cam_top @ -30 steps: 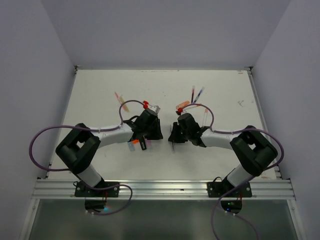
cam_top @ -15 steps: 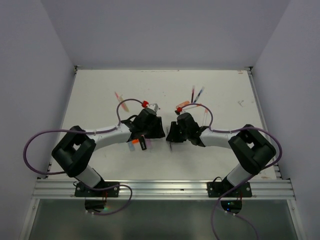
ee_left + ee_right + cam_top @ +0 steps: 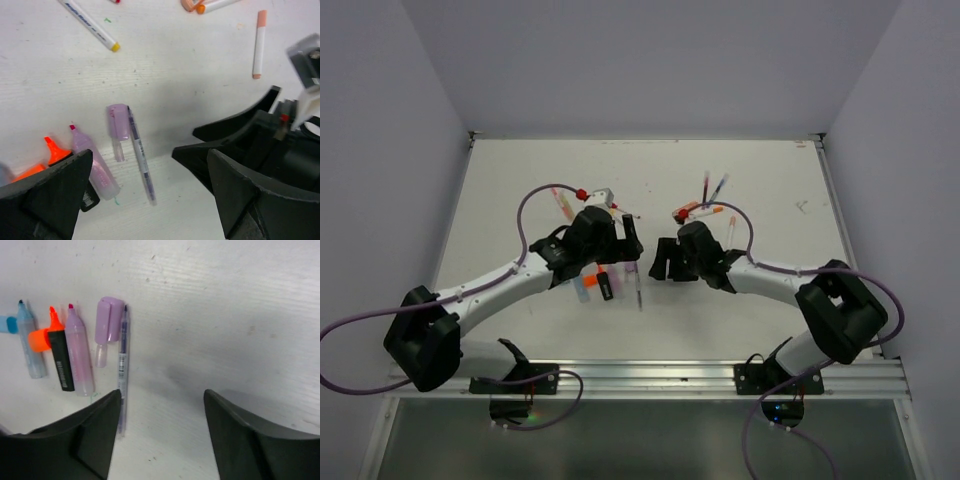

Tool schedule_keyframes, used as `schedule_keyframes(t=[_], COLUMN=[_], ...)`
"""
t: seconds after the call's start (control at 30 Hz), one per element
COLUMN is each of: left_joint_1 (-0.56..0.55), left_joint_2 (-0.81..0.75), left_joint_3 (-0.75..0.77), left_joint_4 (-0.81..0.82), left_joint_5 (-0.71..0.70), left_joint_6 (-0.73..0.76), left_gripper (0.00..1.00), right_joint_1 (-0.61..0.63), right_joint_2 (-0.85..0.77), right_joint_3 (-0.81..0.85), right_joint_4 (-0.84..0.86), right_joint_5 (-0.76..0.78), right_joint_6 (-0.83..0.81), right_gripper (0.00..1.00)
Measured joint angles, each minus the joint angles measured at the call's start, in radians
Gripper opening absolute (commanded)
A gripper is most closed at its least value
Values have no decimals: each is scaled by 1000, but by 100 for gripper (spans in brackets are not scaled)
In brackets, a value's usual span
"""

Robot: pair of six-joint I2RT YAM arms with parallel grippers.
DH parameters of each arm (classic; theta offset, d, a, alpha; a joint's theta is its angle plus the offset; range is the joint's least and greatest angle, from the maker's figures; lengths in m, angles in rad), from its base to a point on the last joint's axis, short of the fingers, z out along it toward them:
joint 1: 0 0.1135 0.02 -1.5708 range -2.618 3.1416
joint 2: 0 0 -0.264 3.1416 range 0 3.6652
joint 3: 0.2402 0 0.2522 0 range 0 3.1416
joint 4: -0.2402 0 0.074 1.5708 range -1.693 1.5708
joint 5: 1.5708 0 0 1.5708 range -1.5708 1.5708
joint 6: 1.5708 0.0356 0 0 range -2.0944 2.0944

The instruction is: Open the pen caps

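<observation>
Table (image 3: 520, 180): It is white, and all the things are laid on it.
Left arm (image 3: 490, 290): It is stretched from the near left corner toward the middle of the table.
Right arm (image 3: 780, 280): It is stretched from the near right side toward the middle, so the two grippers are close together.
Left gripper (image 3: 150, 165): Its two black fingers are spread wide apart. Nothing is held. The thin purple pen is seen between them, on the table below.
Right gripper (image 3: 162, 395): It is spread wide too, and nothing is gripped. Only bare table is seen between its fingers.
White pens: One with a yellow end (image 3: 90, 25) and one with peach ends (image 3: 259, 45) are laid well apart from the rest. It cannot be told if they are capped.
Thin purple pen (image 3: 122, 370): It is laid flat, and its dark tip is bare.
Pink highlighter (image 3: 80, 360): It is laid flat near the thin pen. Its pink tip is uncovered.
Black and orange highlighter (image 3: 59, 357): It is laid right against the pink one. Its orange tip is bare.
Light blue highlighter (image 3: 27, 350): It is laid just beside the orange one, with its tip uncovered.
Purple cap (image 3: 109, 320): It is off its pen. It is laid flat between the pink highlighter and the thin purple pen, right against the pen near its tip.
</observation>
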Motion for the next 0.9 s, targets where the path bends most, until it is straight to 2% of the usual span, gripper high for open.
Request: schedule_keyframes(t=[0.13,0.23,0.33,0.43,0.53,0.9], left_joint_1=[42,81,112,131,134,135], left_joint_2=[-38,-90,-144,-193,-217,-298], left_joint_3=[0,-5,-18,-50,-83,-183], left_joint_4=[-51,-72,-77,-76,-80,-95], left_joint_5=[-26,-40,-51,-63,-63,-61], left_joint_6=[16,28,41,43,43,42], left_gripper=[100,100,100,100,100,100], right_joint_1=[-8,-59,-179,-325,-407,-486], right_joint_2=[-97,-144,-153,-134,-74,161], right_joint_3=[48,110,146,154,172,247], right_joint_4=[-138,-235,-286,-324,-349,-349], right_joint_5=[154,285,349,380,384,326], right_joint_6=[-25,-35,-36,-36,-40,-59], right_gripper=[88,91,90,87,82,57])
